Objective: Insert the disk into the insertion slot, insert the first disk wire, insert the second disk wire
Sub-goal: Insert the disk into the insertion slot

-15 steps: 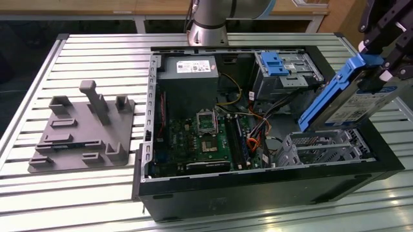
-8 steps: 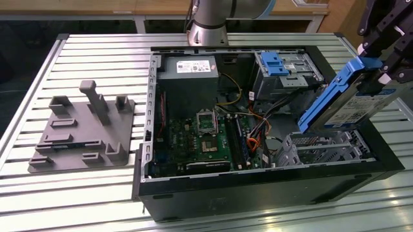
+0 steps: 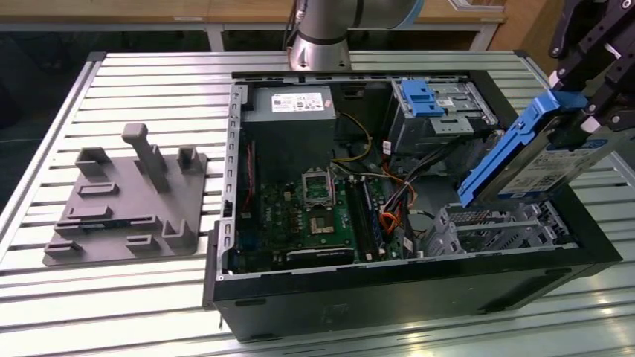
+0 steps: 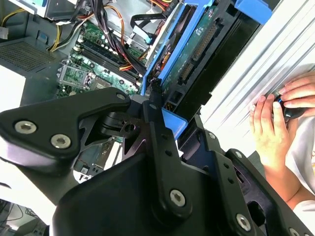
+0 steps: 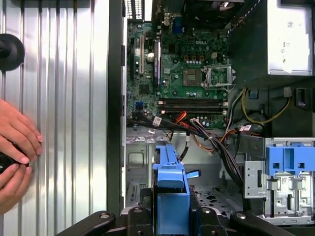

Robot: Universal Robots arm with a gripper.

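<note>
Gripper (image 3: 573, 111) clamped on disk (image 3: 540, 169) at blue rail (image 3: 501, 152); tilted, hanging over slot (image 3: 496, 227). Likely stiff, weighty, shock-sensitive; best held by rail edges, not flat faces.

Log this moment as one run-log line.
end effector: shut on disk | disk: tilted, held over insertion slot, not yet in | person's hand: resting on table

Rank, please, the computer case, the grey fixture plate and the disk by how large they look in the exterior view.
Largest: computer case.
Next: grey fixture plate.
Smallest: disk, which is tilted and so foreshortened, yet clearly smaller than the plate.
</note>
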